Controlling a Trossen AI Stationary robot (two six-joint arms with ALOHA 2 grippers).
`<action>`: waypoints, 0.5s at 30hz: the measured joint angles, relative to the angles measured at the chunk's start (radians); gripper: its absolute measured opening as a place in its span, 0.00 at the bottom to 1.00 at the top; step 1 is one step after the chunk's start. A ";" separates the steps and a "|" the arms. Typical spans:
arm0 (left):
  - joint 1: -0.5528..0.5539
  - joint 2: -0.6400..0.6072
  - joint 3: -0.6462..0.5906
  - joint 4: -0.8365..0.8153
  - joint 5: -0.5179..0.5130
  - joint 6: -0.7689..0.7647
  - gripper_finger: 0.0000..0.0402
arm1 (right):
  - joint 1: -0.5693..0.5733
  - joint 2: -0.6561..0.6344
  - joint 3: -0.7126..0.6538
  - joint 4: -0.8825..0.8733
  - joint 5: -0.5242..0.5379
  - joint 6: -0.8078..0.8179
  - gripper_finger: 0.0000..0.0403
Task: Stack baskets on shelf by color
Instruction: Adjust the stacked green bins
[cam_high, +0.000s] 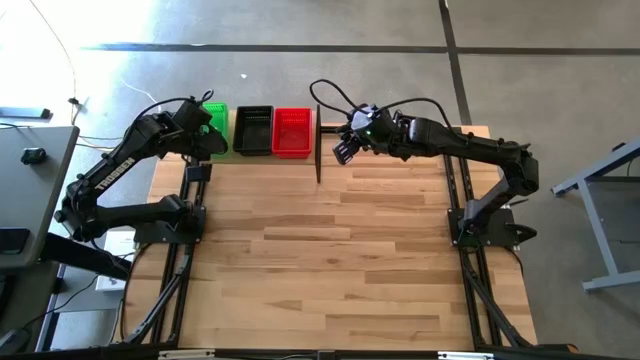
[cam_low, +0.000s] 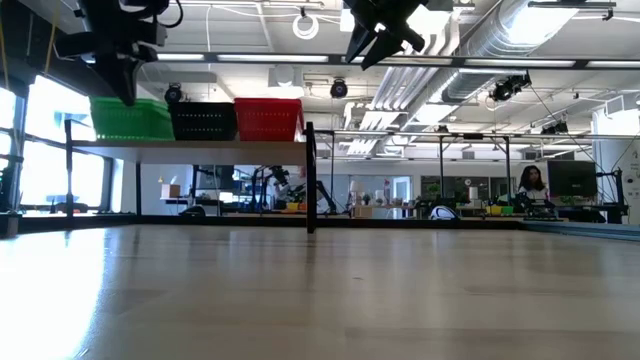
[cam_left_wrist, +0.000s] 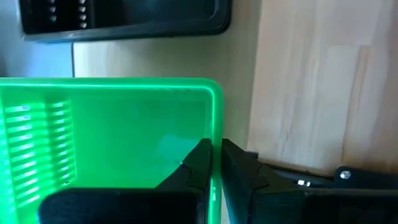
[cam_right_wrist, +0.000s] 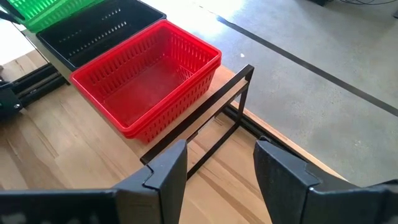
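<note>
Currently left gripper (cam_left_wrist: 212, 163) is pinching bright green plastic mesh basket (cam_left_wrist: 112, 137) rim on light-wood shelf (cam_high: 322, 128), risking dragging it off; right gripper (cam_right_wrist: 217, 165) is hovering wide.

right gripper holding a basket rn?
No. The right gripper is open and empty, apart from the red basket on the shelf.

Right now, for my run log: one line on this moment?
left gripper: shut on green basket wall | right gripper: open beside red basket | shelf
</note>
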 joint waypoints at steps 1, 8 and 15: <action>0.000 0.000 0.000 0.000 -0.010 0.000 0.04 | 0.000 0.000 0.000 0.000 0.000 0.000 0.42; 0.000 0.000 0.000 0.000 0.001 0.000 0.04 | 0.000 0.000 0.000 0.000 -0.003 0.000 0.42; -0.024 0.000 0.000 0.001 0.001 0.024 0.04 | 0.000 0.000 0.000 0.000 -0.003 0.000 0.42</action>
